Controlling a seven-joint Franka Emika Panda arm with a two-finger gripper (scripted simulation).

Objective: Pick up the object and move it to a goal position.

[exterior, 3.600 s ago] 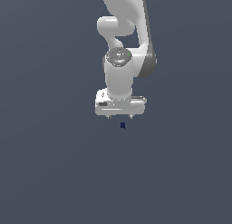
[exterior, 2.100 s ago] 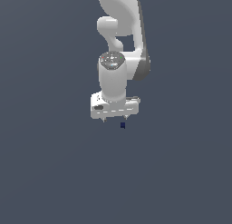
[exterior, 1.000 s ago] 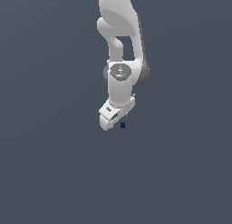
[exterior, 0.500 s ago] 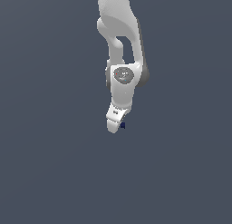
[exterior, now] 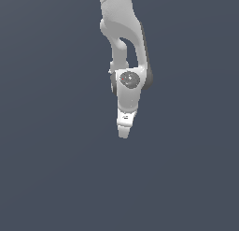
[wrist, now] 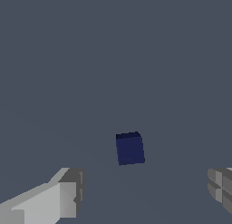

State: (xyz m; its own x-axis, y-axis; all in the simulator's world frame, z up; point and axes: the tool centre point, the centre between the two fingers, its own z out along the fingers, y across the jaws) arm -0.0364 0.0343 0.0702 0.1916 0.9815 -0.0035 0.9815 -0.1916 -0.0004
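In the wrist view the tiny dark navy-blue block [wrist: 130, 148] lies on the grey floor, a little beyond the line between my two fingers. One finger [wrist: 63, 198] and the other finger [wrist: 221, 186] stand wide apart with nothing between them, so my gripper [wrist: 145, 189] is open. In the exterior view the white gripper [exterior: 123, 132] points down, turned edge-on, and hides the block behind its tip.
The white arm [exterior: 123, 47] comes down from the top of the exterior view. The plain dark grey floor [exterior: 56, 169] surrounds it; no other object shows.
The gripper has rotated from broadside to edge-on and moved down over the block, which showed below it before and is now hidden in the exterior view.
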